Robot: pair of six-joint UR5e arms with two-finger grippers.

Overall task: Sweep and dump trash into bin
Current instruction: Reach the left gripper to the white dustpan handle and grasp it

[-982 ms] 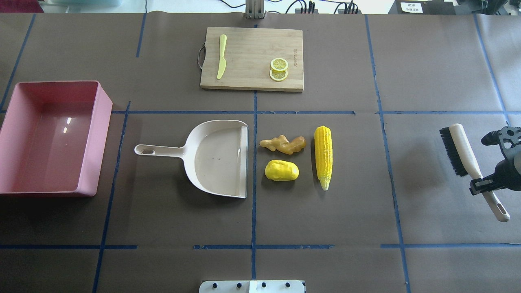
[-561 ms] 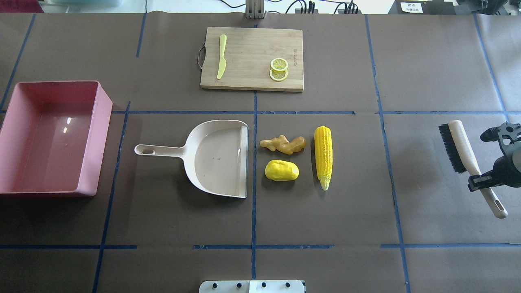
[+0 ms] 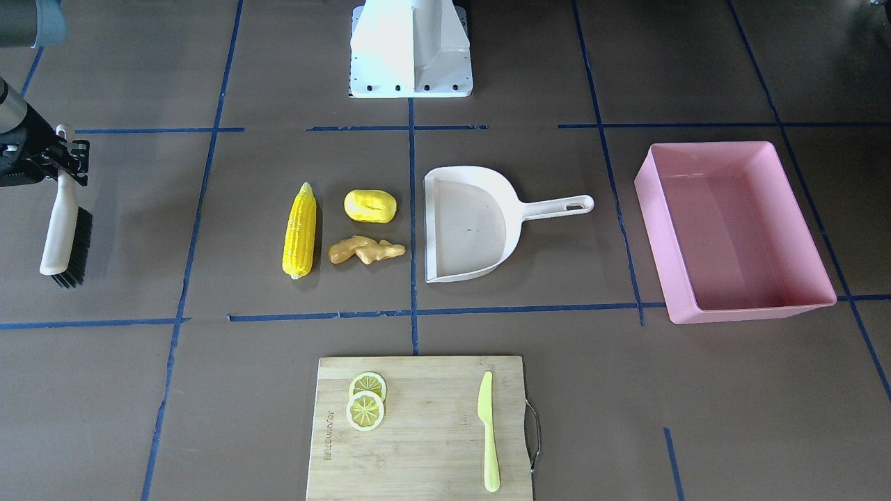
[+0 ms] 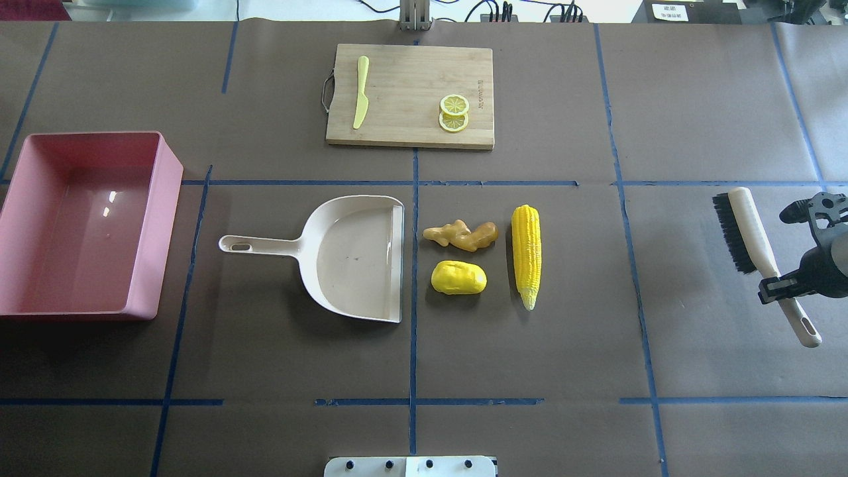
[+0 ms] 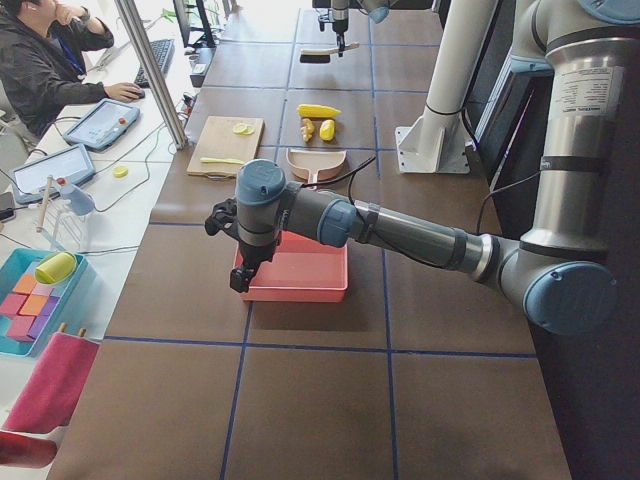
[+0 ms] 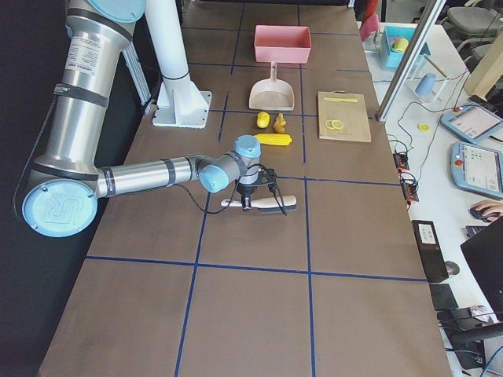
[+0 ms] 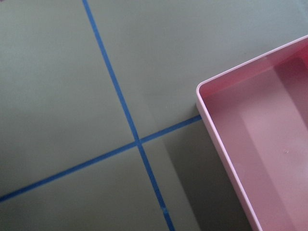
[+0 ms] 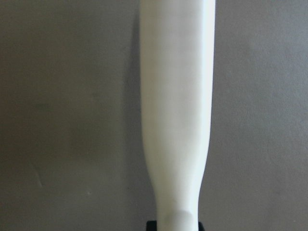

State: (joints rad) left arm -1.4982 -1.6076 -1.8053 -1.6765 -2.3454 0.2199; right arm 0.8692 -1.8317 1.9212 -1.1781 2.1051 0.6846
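Brown table [image 4: 530,361]: three trash toys [image 4: 458,277], one bin [image 4: 165,232]; right hand [image 4: 778,289] clamps brush [image 4: 752,232], left hand [image 5: 241,281] empty, open or closed unclear.

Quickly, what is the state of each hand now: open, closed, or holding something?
Left hand: holding nothing, but cannot tell whether open or closed, its fingers show only in the side view, small and at an angle.
Right hand: closed on the handle of the brush.
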